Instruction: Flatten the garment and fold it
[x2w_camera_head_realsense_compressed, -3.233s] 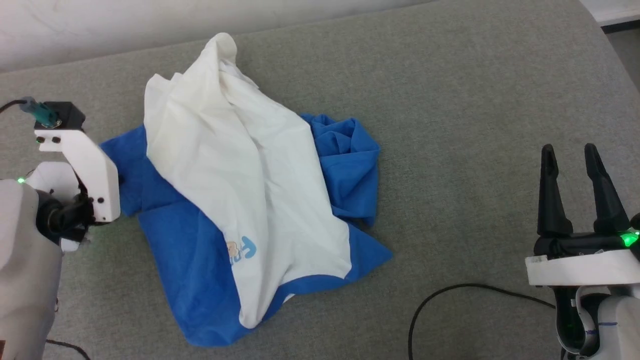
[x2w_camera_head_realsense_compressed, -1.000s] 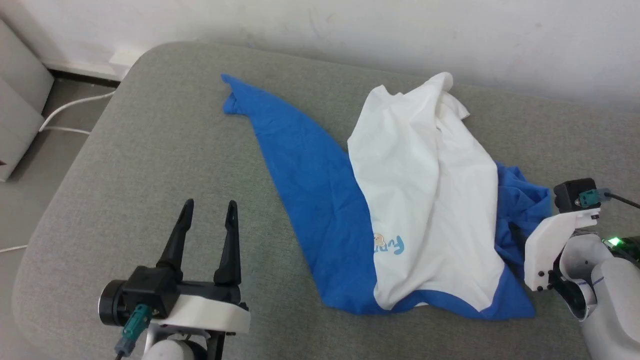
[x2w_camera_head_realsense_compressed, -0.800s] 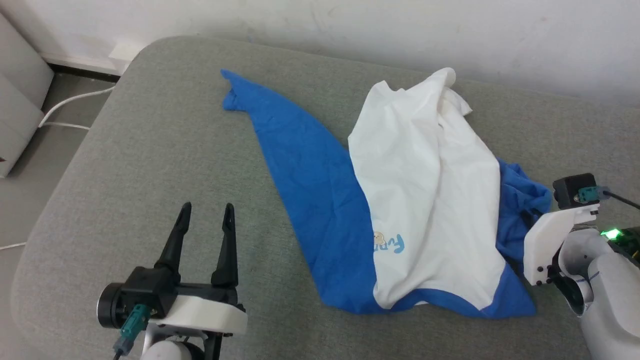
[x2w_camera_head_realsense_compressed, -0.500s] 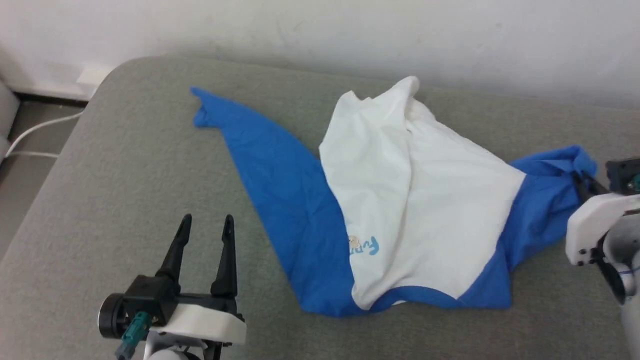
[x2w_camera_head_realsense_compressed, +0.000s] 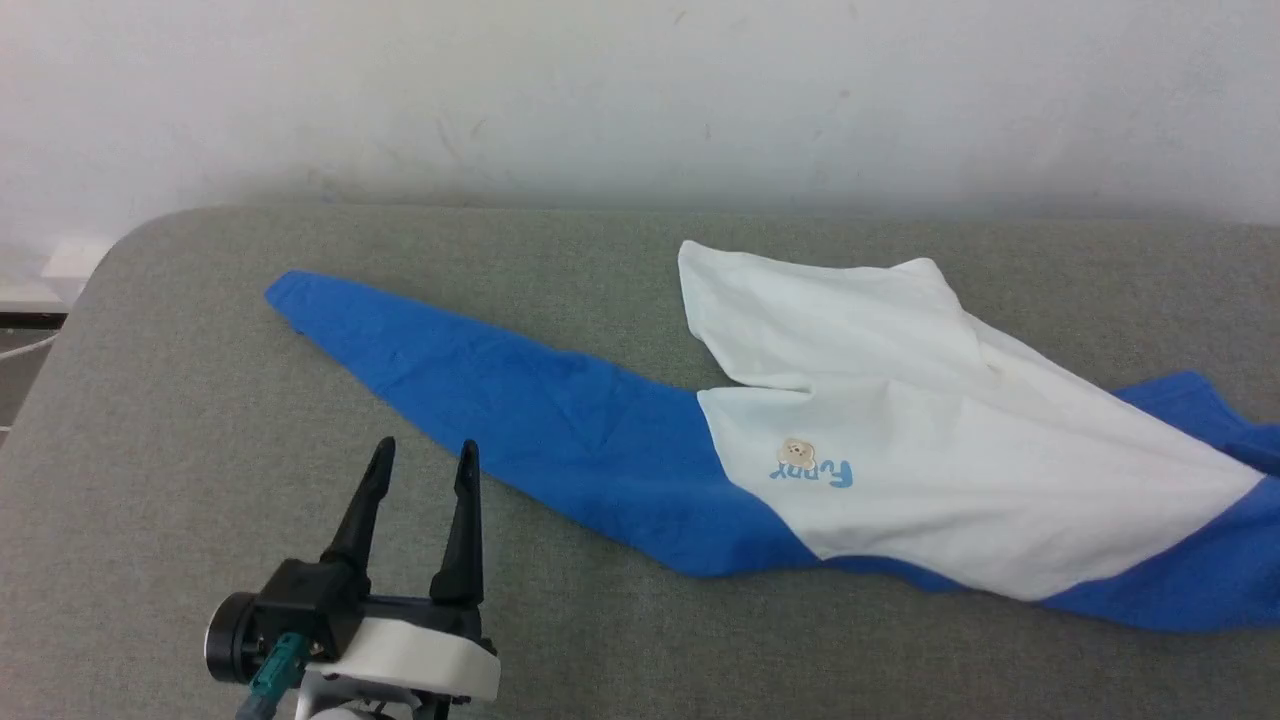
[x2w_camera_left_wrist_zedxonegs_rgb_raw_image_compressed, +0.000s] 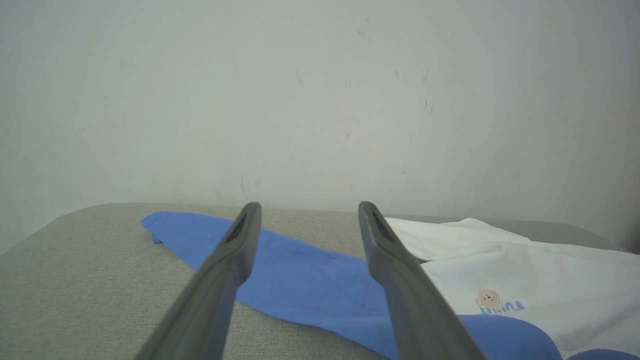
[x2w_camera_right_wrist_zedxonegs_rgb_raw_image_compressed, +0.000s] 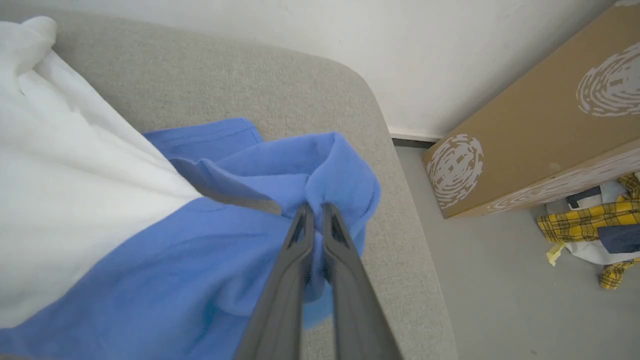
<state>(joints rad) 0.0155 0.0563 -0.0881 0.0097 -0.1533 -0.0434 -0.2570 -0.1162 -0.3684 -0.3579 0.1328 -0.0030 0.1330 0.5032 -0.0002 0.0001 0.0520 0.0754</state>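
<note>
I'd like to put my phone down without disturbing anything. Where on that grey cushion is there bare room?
Bare grey cushion lies at the near left, around the open left gripper, and in a strip between the garment and the wall. It is crowded at the right: the shirt spreads there, and the right gripper pinches its blue sleeve near the cushion's edge.

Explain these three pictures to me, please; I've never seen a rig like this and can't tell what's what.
It is a two-armed robot working at a grey padded surface. The wide picture comes from its head camera; the other two from cameras on its wrists, looking along each gripper's dark fingers. The garment, white with blue sleeves and a small bear patch, lies spread out. The left gripper hangs open, holding nothing. The right gripper is shut on the blue sleeve end near the surface's edge. A cardboard box stands on the floor.
</note>
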